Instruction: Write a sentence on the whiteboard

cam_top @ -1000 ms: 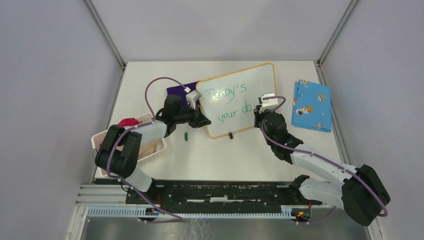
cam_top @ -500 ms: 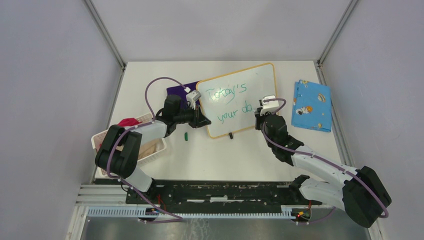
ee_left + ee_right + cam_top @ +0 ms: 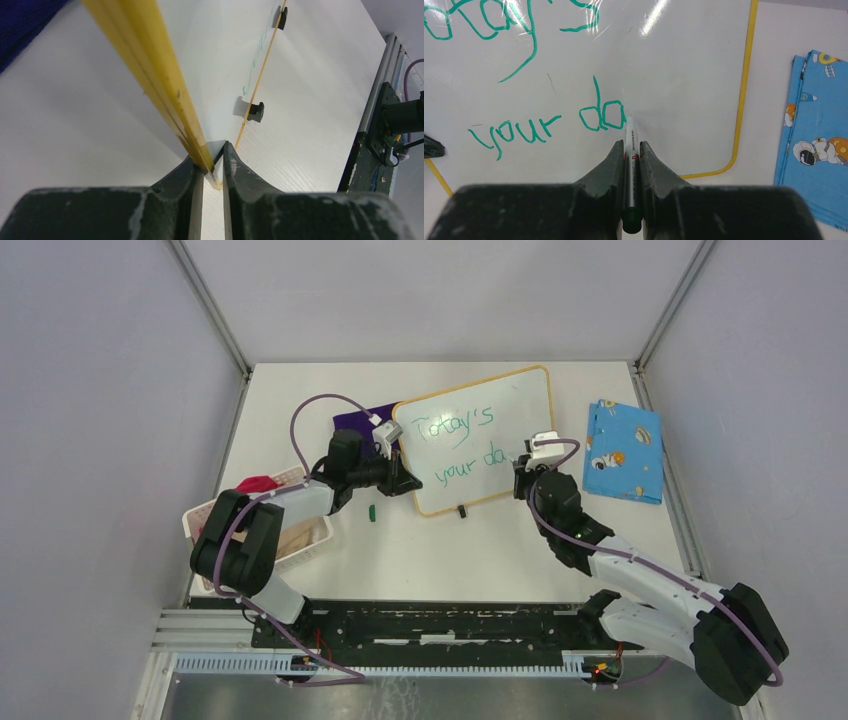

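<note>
The whiteboard (image 3: pixel 500 415) with a light-orange frame stands tilted at the table's middle back. Green handwriting on it reads "Today's" (image 3: pixel 455 424) above "your da" (image 3: pixel 468 464); the right wrist view shows "your da" (image 3: pixel 549 125). My left gripper (image 3: pixel 408 483) is shut on the whiteboard's left frame edge (image 3: pixel 150 65). My right gripper (image 3: pixel 520 462) is shut on a marker (image 3: pixel 631 155), whose tip touches the board just right of the "a". The board's black feet (image 3: pixel 256 111) show in the left wrist view.
A blue patterned cloth (image 3: pixel 624 451) lies right of the board. A purple cloth (image 3: pixel 358 422) lies behind the left gripper. A small green cap (image 3: pixel 371 512) lies on the table. A white basket (image 3: pixel 262 530) with a pink item stands at the left.
My right gripper has moved the marker rightward along the lower line, finishing the "a" after "d". The left arm has not moved.
</note>
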You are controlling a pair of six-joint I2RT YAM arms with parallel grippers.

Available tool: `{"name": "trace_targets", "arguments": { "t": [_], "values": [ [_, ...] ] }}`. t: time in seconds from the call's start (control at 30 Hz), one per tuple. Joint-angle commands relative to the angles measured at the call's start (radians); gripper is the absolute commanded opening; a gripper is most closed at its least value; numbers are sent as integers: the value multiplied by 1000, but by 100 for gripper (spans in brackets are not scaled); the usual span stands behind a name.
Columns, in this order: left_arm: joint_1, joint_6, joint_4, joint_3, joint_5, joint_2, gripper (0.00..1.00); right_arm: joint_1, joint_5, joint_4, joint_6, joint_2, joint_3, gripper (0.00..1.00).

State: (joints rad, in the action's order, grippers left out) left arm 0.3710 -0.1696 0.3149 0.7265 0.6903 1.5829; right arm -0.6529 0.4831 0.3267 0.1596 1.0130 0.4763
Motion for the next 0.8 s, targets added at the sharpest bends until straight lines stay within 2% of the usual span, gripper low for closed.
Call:
{"name": "trace_targets", "arguments": {
  "t": [0.0, 0.77],
  "values": [
    [18, 116, -68, 1, -88, 8, 2, 4, 10, 44, -15, 6, 59, 0],
    [19, 120, -71, 3, -90, 10, 2, 24, 8, 70, -11, 69, 73, 0]
  ]
}}
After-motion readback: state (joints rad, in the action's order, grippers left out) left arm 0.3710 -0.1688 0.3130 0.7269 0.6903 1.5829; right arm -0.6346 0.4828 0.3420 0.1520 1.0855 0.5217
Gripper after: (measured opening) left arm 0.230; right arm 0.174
